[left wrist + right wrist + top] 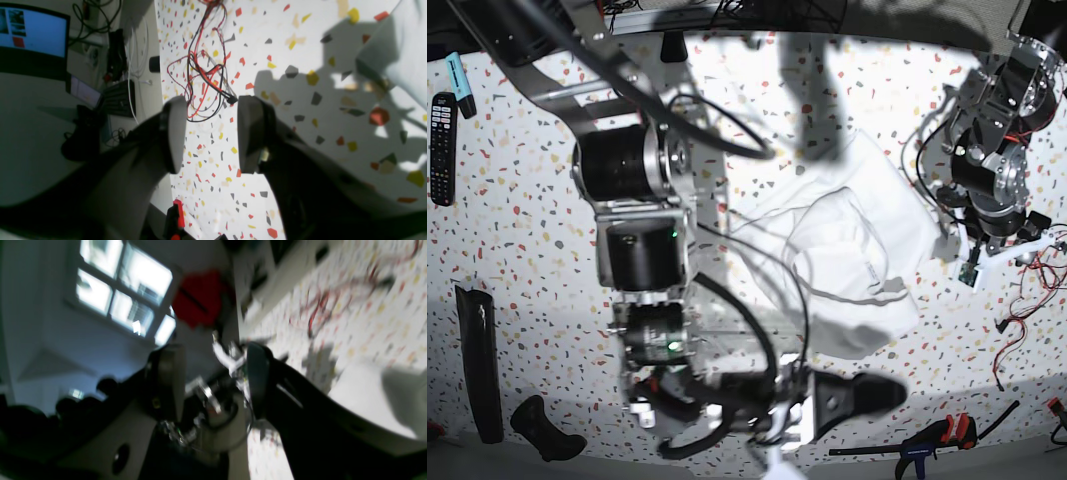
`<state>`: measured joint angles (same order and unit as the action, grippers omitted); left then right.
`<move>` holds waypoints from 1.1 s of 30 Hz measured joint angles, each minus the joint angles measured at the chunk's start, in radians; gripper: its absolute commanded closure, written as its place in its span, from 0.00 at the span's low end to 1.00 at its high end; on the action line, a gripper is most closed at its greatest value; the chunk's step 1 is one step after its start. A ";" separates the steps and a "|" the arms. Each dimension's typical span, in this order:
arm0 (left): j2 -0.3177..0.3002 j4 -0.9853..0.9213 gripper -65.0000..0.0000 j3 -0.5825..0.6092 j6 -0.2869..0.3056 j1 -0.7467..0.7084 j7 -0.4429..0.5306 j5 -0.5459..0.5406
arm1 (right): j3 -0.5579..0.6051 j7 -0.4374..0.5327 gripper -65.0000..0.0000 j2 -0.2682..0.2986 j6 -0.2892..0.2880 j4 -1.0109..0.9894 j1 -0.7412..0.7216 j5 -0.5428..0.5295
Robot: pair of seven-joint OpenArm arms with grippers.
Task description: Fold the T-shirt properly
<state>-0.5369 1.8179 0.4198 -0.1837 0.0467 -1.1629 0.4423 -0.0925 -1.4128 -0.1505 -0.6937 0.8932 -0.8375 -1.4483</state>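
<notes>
T-shirt cloth lies crumpled in the middle of the speckled table in the base view, white and wrinkled, with folds bunched over one another and one edge spreading toward the near right. No gripper touches it.

In that view the arm on the left reaches over the table beside the shirt's left edge, its dark motor housings stacked toward the near side. The arm on the right stands at the far right, just past the shirt's right edge.

In its own wrist view the left gripper is spread, its two dark fingers well apart with nothing between them, above bare table. A corner of the shirt shows at the upper right of that view. A tangle of red and black wires lies on the table beyond the fingers.

The right gripper is likewise spread and holds nothing; its view is blurred, with a window behind it.

A black remote lies at the far left edge of the table, and a clamp with a red and black handle lies at the near right.
</notes>
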 measured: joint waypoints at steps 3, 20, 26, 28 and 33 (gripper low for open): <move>0.000 0.000 0.62 0.000 0.000 -0.001 0.000 -0.032 | -0.138 0.000 0.55 -0.002 0.000 0.000 -0.014 0.015; 0.106 0.000 0.62 0.000 0.129 -0.011 0.085 -0.333 | 0.033 0.398 0.55 0.070 0.001 0.000 0.046 0.962; 0.107 -0.012 0.62 0.000 0.133 -0.068 0.106 -0.330 | 0.193 0.455 0.55 0.023 0.001 -0.001 0.064 1.110; 0.108 -0.040 0.62 -0.001 0.133 -0.089 0.123 -0.328 | 0.235 0.463 0.55 0.005 0.000 0.001 0.092 1.110; 0.111 -0.138 0.62 -0.001 0.131 -0.101 0.166 -0.321 | 0.354 0.483 0.55 0.001 0.000 0.001 0.214 1.106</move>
<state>-0.4259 1.6802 0.4187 -0.0525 -0.0547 -0.9966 0.1211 0.2615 -0.9295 -0.1493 -0.6933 0.8944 -0.6235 -0.3428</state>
